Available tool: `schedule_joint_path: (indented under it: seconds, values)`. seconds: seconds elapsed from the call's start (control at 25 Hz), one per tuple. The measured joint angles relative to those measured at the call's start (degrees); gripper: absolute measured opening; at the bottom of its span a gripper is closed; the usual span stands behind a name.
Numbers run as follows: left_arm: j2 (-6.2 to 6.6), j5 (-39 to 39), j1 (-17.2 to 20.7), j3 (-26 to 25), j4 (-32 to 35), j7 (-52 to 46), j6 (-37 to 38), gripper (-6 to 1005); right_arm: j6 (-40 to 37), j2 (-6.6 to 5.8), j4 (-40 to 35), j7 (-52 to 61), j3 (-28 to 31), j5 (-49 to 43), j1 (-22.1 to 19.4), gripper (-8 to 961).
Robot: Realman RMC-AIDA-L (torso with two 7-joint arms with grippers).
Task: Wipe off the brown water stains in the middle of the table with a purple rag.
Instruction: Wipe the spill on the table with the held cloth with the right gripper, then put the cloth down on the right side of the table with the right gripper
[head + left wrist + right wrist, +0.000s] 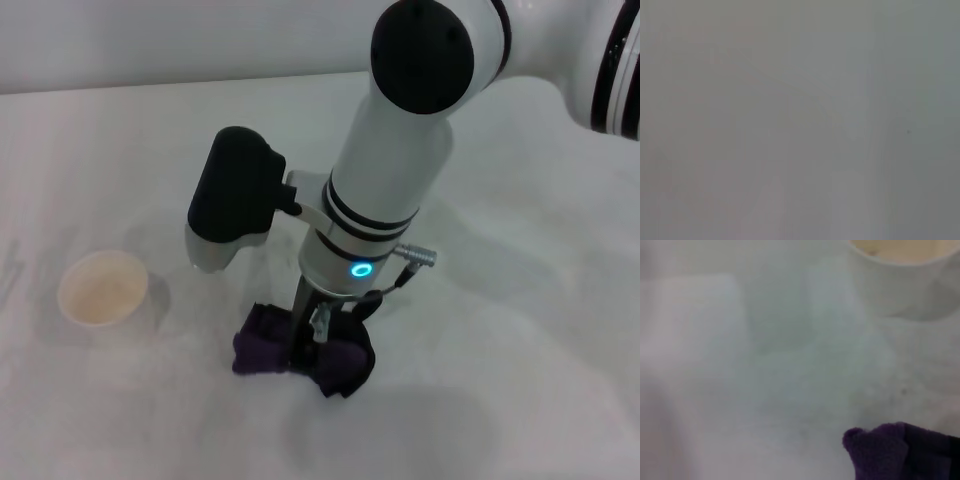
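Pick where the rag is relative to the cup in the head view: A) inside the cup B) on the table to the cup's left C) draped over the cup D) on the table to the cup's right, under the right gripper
D: the rag lies bunched on the table, right of the cup, with the right gripper planted on it.

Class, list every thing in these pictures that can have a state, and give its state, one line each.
purple rag: bunched up on the table, pressed under the right gripper.
right gripper: lowered onto the rag, fingers hidden in the cloth.
paper cup: upright, open top, on the robot's left, apart from the rag.
table: white; no brown stain visible.
left gripper: not in view.
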Motion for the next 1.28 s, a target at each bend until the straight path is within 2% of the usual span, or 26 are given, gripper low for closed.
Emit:
schedule_joint_path:
  seconds: [0.08,0.2,0.28,0.32,0.52,0.68,1.04,1.28]
  values:
    - [0.05,0.0,0.1,0.0,0.0,0.0,0.0,892,-0.1,-0.04,-0.1,0.3,0.5,-0.3,-0.1,93]
    - [0.19,0.0,0.4,0.0,0.0,0.0,0.0,892,0.9,-0.31,-1.5,2.1,4.6,-3.9,-1.6,93]
    - [0.24,0.0,0.3,-0.1,0.0,0.0,0.0,892,3.5,-0.47,-4.2,3.6,9.8,-11.1,-4.5,93]
    - [0.24,0.0,0.3,-0.1,0.0,0.0,-0.1,892,5.5,-0.46,-6.2,4.1,14.4,-16.5,-6.8,92]
    - [0.27,-0.3,0.2,-0.3,0.0,0.0,-0.1,892,11.7,-0.77,-12.6,4.3,28.9,-27.7,-13.6,92]
    - [0.35,-0.6,0.1,-0.4,0.0,0.0,-0.2,893,15.8,-0.9,-15.9,4.3,37.7,-36.3,-17.3,93]
    - [0.39,-0.8,-0.5,-0.5,0.6,0.0,-1.3,893,17.9,-1.2,-15.4,2.8,48.9,-44.6,-20.6,96]
    - [0.39,-0.9,-1.2,-0.4,0.6,0.0,-1.6,893,15.9,-1.29,-13.4,1.4,52.3,-47.1,-21.7,98]
